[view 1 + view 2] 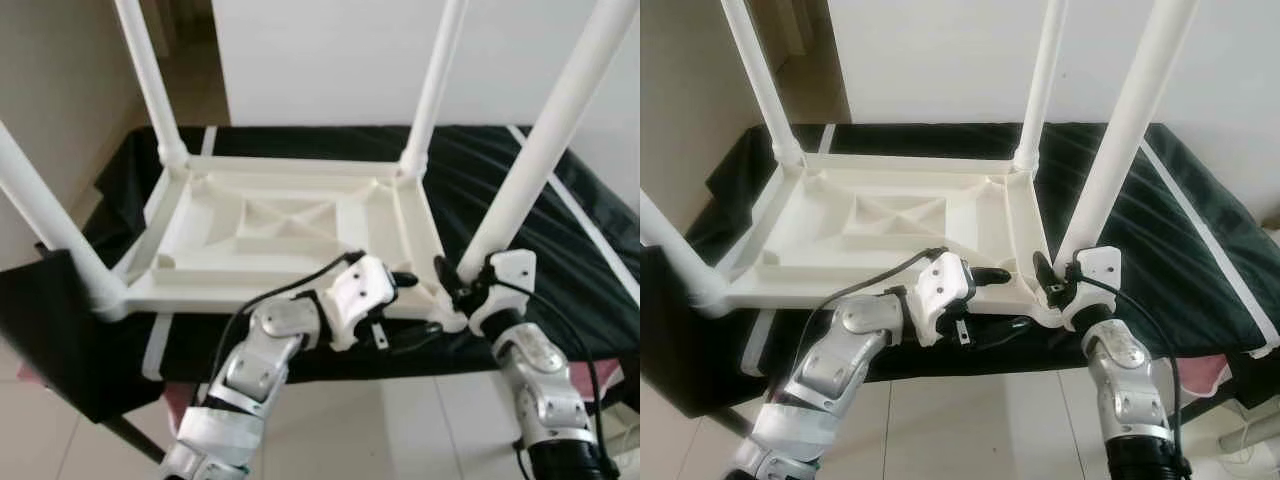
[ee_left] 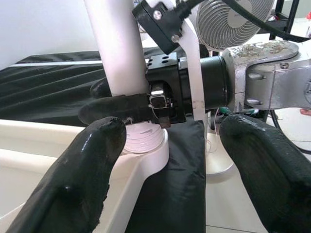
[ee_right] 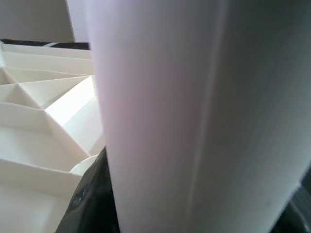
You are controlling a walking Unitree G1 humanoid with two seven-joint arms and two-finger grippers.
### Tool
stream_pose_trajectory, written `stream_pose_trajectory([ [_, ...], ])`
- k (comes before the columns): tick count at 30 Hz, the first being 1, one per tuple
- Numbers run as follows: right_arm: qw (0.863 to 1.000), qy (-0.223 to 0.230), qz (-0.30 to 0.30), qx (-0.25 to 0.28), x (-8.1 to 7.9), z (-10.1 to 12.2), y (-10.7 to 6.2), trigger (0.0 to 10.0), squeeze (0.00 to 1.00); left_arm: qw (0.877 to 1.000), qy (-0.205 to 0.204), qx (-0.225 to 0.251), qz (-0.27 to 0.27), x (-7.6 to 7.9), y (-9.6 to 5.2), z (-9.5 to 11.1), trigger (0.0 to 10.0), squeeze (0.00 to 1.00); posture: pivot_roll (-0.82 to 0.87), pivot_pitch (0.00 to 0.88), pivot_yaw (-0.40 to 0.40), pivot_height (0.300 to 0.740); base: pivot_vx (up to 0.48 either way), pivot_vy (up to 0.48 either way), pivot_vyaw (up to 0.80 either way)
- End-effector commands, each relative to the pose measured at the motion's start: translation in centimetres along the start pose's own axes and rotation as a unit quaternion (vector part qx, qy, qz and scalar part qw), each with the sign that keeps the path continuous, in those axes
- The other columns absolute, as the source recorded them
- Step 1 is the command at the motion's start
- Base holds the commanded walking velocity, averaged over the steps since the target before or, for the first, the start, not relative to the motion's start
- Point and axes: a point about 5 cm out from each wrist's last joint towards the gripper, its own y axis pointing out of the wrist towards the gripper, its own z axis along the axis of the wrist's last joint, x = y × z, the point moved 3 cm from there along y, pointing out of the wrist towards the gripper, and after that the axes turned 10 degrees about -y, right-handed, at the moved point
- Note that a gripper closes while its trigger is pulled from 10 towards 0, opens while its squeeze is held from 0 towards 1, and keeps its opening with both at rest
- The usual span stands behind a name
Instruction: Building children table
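The white plastic table (image 1: 280, 230) lies upside down on a black cloth, all its legs pointing up. My right gripper (image 1: 450, 280) is shut on the near-right leg (image 1: 540, 160) just above its socket at the table's corner. That leg (image 3: 194, 116) is pressed close to the right wrist camera, with a black finger (image 3: 92, 204) at its side. My left gripper (image 1: 412, 308) is open beside the same corner. In the left wrist view its fingertips (image 2: 97, 145) stand wide apart, and the leg (image 2: 119, 48) and the clamped right fingers (image 2: 116, 109) lie beyond them.
The black cloth (image 1: 590, 230) with white stripes covers a low surface that ends just before me, with tiled floor (image 1: 970, 420) below. Three other legs rise at the far corners and near left (image 1: 50, 220). A white fan (image 2: 233, 19) stands on the floor to the right.
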Motion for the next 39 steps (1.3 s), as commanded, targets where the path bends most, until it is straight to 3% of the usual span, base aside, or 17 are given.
stream_pose_trajectory([
  [1, 0.999, 0.015, 0.004, -0.041, -1.5, -1.6, -0.4, 10.0, 0.0, 1.0, -0.003, -0.003, 0.018, 0.0, 0.0, -0.2, 10.0, 0.0, -0.06, 0.045, -0.006, 0.74, 0.0, 0.0, 0.0],
  [6, 0.997, 0.013, -0.052, -0.058, -2.5, -2.1, -1.0, 10.0, 0.0, 0.999, 0.004, -0.014, 0.046, -0.5, -0.8, -0.7, 10.0, 0.0, -0.02, 0.043, 0.0, 0.74, 0.0, 0.0, 0.0],
  [12, 0.991, 0.012, -0.107, -0.079, -2.3, -2.8, -1.6, 10.0, 0.0, 0.998, 0.007, -0.016, 0.057, -1.0, -1.2, -0.7, 10.0, 0.0, -0.01, 0.037, 0.011, 0.74, 0.0, 0.0, 0.0],
  [20, 0.962, 0.041, -0.242, -0.119, -1.1, -4.0, -2.9, 10.0, 0.0, 0.998, -0.005, -0.014, 0.059, -1.3, -1.1, -0.8, 10.0, 0.0, -0.02, 0.025, 0.03, 0.74, 0.0, 0.0, 0.0],
  [26, 0.951, 0.054, -0.274, -0.132, -1.1, -4.3, -3.2, 10.0, 0.0, 0.998, -0.01, -0.012, 0.062, -1.1, -0.8, -0.9, 10.0, 0.0, -0.03, 0.016, 0.03, 0.74, 0.0, 0.0, 0.0],
  [32, 0.949, 0.059, -0.278, -0.134, -1.2, -4.2, -3.2, 10.0, 0.0, 0.998, -0.017, -0.01, 0.06, -0.9, -0.4, -1.0, 10.0, 0.0, -0.03, 0.014, 0.023, 0.74, 0.0, 0.0, 0.0],
  [37, 0.947, 0.047, -0.289, -0.131, -0.7, -4.1, -3.2, 10.0, 0.0, 0.997, -0.002, -0.008, 0.072, -1.2, -0.3, -1.0, 10.0, 0.0, -0.04, 0.006, 0.021, 0.74, 0.0, 0.0, 0.0],
  [39, 0.945, 0.033, -0.301, -0.124, -0.3, -3.8, -3.3, 10.0, 0.0, 0.995, 0.024, -0.007, 0.092, -1.5, -0.2, -0.8, 10.0, 0.0, -0.05, 0.003, 0.021, 0.74, 0.0, 0.0, 0.0],
])
